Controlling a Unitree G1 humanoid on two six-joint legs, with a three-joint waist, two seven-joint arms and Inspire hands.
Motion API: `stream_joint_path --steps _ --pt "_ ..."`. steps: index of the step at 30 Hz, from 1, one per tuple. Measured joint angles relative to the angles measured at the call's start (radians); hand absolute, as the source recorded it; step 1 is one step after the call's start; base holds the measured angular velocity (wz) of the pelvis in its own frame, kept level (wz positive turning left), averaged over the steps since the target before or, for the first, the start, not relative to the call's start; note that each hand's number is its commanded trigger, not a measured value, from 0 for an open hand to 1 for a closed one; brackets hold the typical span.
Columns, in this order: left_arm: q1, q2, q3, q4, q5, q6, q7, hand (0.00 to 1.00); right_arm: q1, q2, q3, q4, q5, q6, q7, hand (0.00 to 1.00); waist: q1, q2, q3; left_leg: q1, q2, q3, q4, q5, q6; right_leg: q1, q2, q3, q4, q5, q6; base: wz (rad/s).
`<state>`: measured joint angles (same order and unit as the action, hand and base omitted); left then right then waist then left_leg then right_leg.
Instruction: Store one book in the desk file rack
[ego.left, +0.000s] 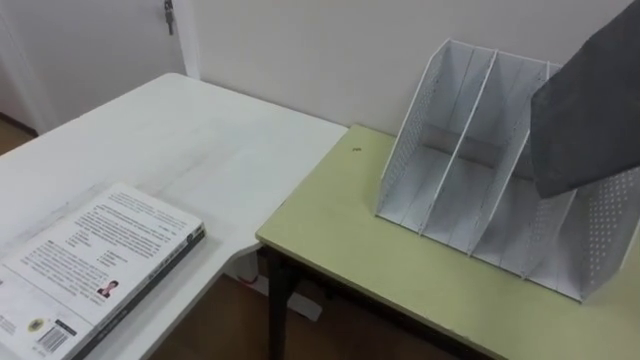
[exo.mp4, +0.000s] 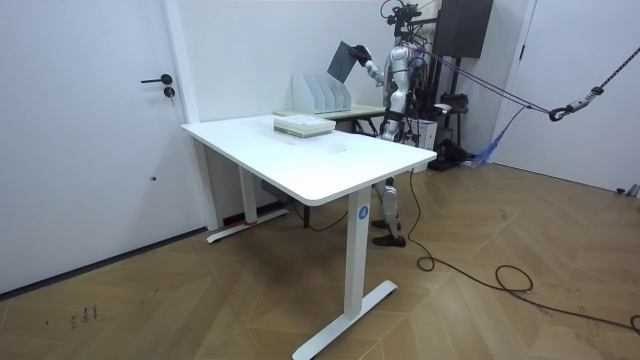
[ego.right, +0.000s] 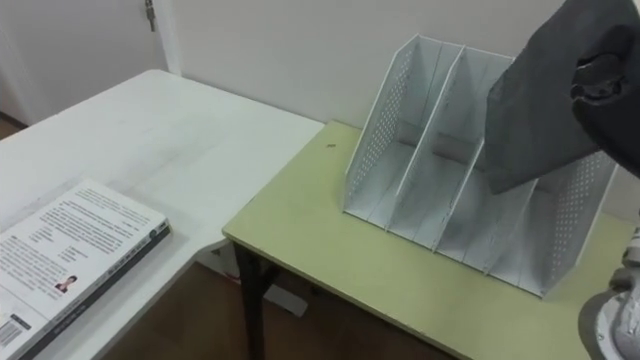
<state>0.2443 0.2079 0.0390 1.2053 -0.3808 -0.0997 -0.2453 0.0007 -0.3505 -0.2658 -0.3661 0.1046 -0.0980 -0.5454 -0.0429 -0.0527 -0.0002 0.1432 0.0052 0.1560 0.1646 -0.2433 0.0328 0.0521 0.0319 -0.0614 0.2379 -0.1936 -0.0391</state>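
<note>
While the right hand (ego.right: 606, 88) grips the upper part of the flat grey rectangular book (ego.right: 540, 110), fingers closed on its edge, this book hangs tilted above the right half of the white perforated file rack (ego.right: 398, 125). Its lower corner is nearest the rack. Whether that corner has entered a slot, I cannot tell.

Step in hand, as I judge it: lowering the book into a slot.
- Square the book to the dividers first. Tilted as it is, a corner could catch a partition top.
- Lower it upright and let go only once the bottom edge rests on the rack floor.
- The rack looks light and may slide if nudged.

Items, placed from the rack:
- Rack: thin sheet walls, end panels dotted with small holes, sloping front edges, plain dividers.
- Under the rack: olive-green smooth-topped desk (ego.right: 320, 250) with dark legs.
- Left of the rack: white matte table (ego.right: 150, 130), touching the desk's edge.
- Far left of the rack: white printed glossy-covered book (ego.right: 75, 262) lying flat on that table.
</note>
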Motion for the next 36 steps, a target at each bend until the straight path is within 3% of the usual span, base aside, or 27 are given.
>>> stream_joint_path --steps 16,36 --pt "0.0 0.002 -0.002 0.006 0.0 0.008 0.048 0.0 0.0 0.0 -0.012 0.0 -0.001 0.0 -0.044 1.0 -0.001 -0.01 0.0005 0.0 0.0 0.002 0.0 0.0 0.0 0.002 0.001 0.002 -0.018 0.0 0.0 0.0" --pt "-0.002 0.003 -0.004 0.005 0.002 0.028 0.066 0.0 0.0 0.0 -0.01 0.028 0.0 0.004 -0.046 1.0 0.001 -0.008 -0.0003 0.004 0.0 0.003 0.001 0.0 0.0 0.004 0.001 0.002 -0.019 0.0 0.0 0.0"
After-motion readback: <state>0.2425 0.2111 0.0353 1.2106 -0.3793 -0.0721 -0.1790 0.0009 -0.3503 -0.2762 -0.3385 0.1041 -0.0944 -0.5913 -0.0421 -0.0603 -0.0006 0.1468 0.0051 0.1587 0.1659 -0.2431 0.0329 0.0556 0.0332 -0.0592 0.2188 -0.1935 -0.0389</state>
